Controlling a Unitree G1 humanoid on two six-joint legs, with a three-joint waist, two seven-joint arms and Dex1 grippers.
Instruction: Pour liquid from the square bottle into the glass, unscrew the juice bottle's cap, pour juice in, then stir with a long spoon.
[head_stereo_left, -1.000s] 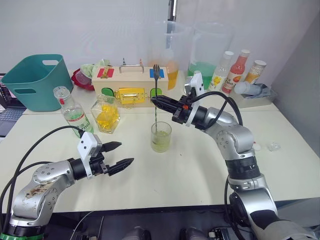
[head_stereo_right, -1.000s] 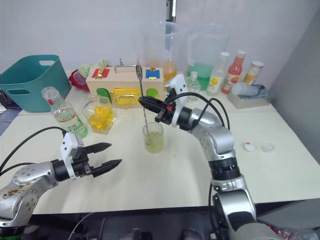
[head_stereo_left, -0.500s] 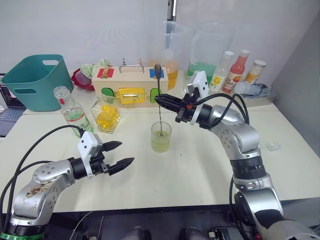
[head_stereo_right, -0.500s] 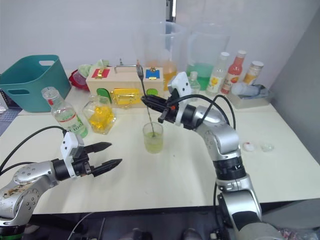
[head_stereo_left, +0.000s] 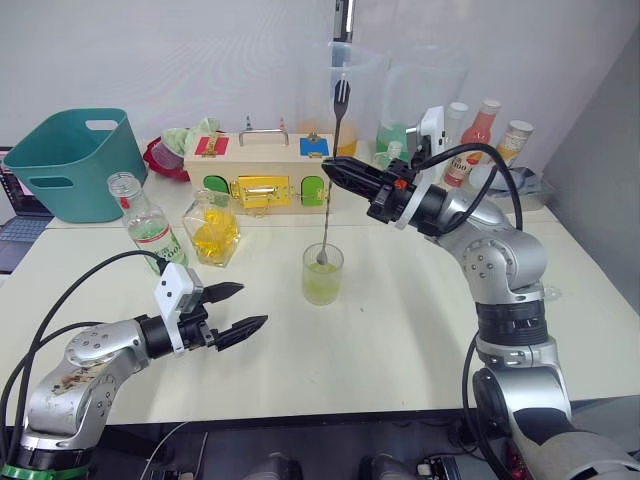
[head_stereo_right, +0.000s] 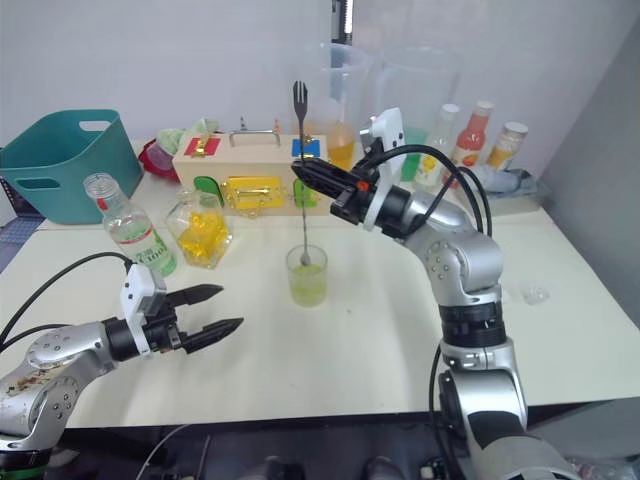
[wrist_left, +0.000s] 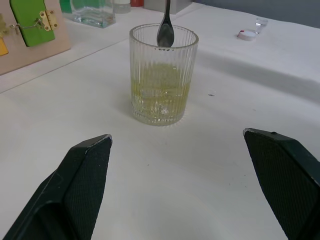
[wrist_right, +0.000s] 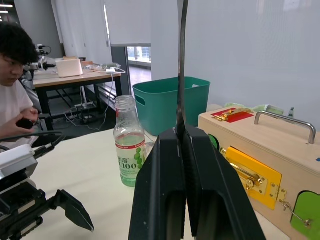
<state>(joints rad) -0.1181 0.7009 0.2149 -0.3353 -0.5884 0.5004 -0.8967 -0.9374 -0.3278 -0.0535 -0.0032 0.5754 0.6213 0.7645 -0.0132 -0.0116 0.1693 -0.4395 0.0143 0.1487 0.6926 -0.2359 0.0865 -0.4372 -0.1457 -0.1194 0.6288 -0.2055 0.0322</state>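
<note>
Since a second ago we see the right gripper (head_stereo_left: 330, 172) has risen, lifting the long spoon (head_stereo_left: 333, 170) so its bowl now sits at the rim of the glass (head_stereo_left: 322, 274), above the pale liquid. Fingers clamped on the spoon shaft, spoon near upright. Left gripper (head_stereo_left: 243, 310) unmoved, fingers spread apart, low over the table (head_stereo_left: 400, 340) well left of the glass. Juice bottle (head_stereo_left: 147, 228) uncapped beside the square bottle (head_stereo_left: 212, 228).

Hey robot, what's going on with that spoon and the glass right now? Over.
Right gripper shut on spoon, bowl just inside glass rim, above the drink. Left gripper open, hovering over table, apart from glass. Nothing in the way.
</note>
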